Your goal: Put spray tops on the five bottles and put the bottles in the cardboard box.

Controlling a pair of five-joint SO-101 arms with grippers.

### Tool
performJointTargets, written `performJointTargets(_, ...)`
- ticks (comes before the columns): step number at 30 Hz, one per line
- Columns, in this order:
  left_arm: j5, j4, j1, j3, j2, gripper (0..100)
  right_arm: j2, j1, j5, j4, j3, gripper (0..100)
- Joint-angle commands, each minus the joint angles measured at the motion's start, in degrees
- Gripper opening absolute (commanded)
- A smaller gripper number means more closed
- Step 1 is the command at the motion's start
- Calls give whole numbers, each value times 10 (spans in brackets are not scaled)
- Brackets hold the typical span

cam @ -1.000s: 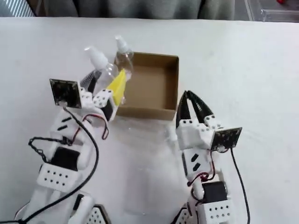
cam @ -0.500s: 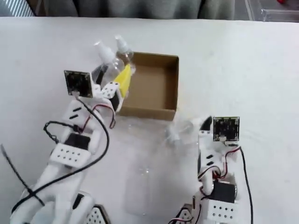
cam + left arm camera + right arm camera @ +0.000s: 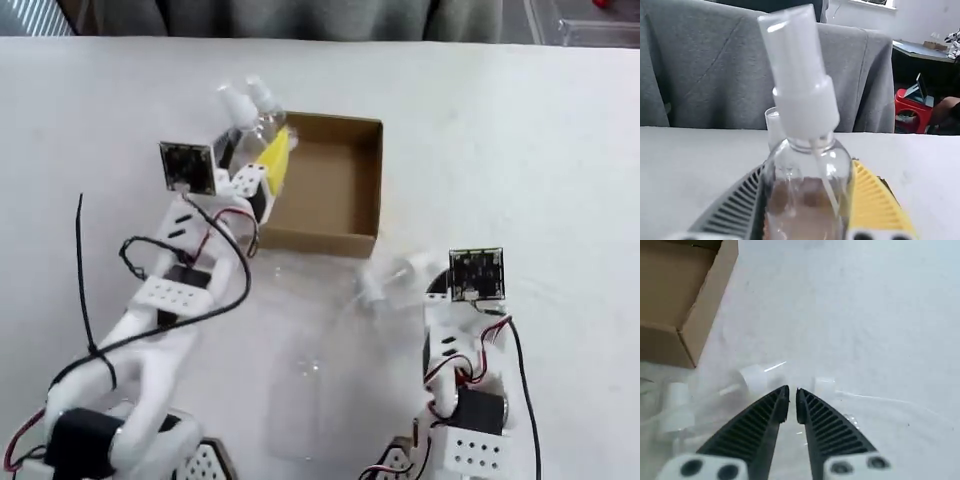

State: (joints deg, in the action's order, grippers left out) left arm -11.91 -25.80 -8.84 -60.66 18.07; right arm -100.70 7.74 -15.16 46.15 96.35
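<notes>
While clamped on bottle (image 3: 805,192), left end effector (image 3: 252,152) beside box (image 3: 312,240); right end effector (image 3: 792,396) closed, empty.

Box (image 3: 368,190) open, upright. At its far-left corner: left gripper (image 3: 255,152) clamped on capped bottle (image 3: 236,108), close beside second capped bottle (image 3: 264,100). Just off its near wall: loose spray tops (image 3: 376,287), right arm (image 3: 462,335) alongside.

White arms (image 3: 165,295), black cables (image 3: 84,270); left gripper (image 3: 809,167) yellow-and-grey ribbed, right gripper (image 3: 792,390) black ribbed.

Open room inside box (image 3: 330,190); bottle (image 3: 266,122) crowds one corner.
</notes>
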Motion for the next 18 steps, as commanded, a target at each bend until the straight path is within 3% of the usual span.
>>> performJointTargets(1, -5, -16, 3, 61, -26, 42, 0, 7, -6, 1, 5, 15)
performJointTargets(8, -5, -25, 3, 96, -89, 42, 0, 7, -6, -2, 5, 15)
performJointTargets(18, -5, -174, 3, 100, -226, 42, 0, 7, -6, -2, 5, 15)
